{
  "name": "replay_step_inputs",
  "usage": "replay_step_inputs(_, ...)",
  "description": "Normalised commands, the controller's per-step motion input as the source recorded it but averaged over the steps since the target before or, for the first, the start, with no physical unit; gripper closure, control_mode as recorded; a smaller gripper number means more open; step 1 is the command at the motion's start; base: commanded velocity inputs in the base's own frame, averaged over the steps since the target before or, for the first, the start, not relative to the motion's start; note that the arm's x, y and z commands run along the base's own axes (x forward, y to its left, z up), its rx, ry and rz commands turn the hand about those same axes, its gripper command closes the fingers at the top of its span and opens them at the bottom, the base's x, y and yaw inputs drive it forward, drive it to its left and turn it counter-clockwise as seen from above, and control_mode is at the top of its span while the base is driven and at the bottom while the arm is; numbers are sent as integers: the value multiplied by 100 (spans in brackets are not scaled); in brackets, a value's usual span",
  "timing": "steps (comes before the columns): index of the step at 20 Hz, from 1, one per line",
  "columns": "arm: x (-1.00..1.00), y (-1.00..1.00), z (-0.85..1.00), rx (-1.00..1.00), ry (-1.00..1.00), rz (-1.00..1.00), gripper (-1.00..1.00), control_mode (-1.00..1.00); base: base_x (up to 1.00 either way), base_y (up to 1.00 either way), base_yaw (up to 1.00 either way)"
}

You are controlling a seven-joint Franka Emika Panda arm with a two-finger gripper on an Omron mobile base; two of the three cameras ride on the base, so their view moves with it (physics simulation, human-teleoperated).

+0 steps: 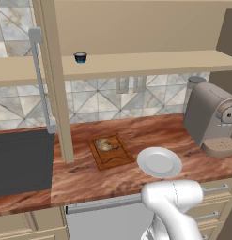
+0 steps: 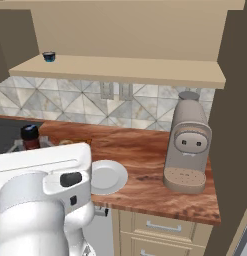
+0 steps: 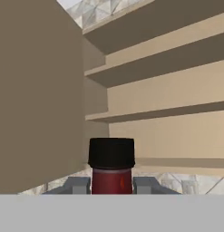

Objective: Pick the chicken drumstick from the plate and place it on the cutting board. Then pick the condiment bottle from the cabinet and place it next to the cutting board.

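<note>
The chicken drumstick (image 1: pixel 105 145) lies on the brown cutting board (image 1: pixel 112 157), left of the bare white plate (image 1: pixel 159 162). In the hand view the dark-red condiment bottle (image 3: pixel 111 165) with its black cap stands upright between my two fingers (image 3: pixel 78 185), and my gripper (image 3: pixel 111 186) is shut on it. The right base view shows the condiment bottle (image 2: pixel 30 137) held above the counter's left part, just behind my arm's white body. The tan cabinet shelf (image 1: pixel 145 62) runs above the counter, with its vertical post (image 1: pixel 56 84) left of the board.
A small blue-rimmed cup (image 1: pixel 80 57) sits on the shelf. A grey coffee machine (image 1: pixel 213 119) stands at the counter's right end. The dark cooktop (image 1: pixel 23 161) with a tall cabinet door handle above it is at the left. Drawers with metal handles (image 2: pixel 162 227) run below the counter.
</note>
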Motion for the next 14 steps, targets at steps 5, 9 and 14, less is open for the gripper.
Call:
replay_step_inputs(5, -67, 49, -82, 0, -16, 16, 100, -100, 0, 0, 0)
replay_step_inputs(9, -27, 65, -88, 2, -17, 15, 100, -100, 0, 0, 0)
replay_step_inputs(14, 6, 66, -62, 10, -13, 11, 100, -100, 0, 0, 0)
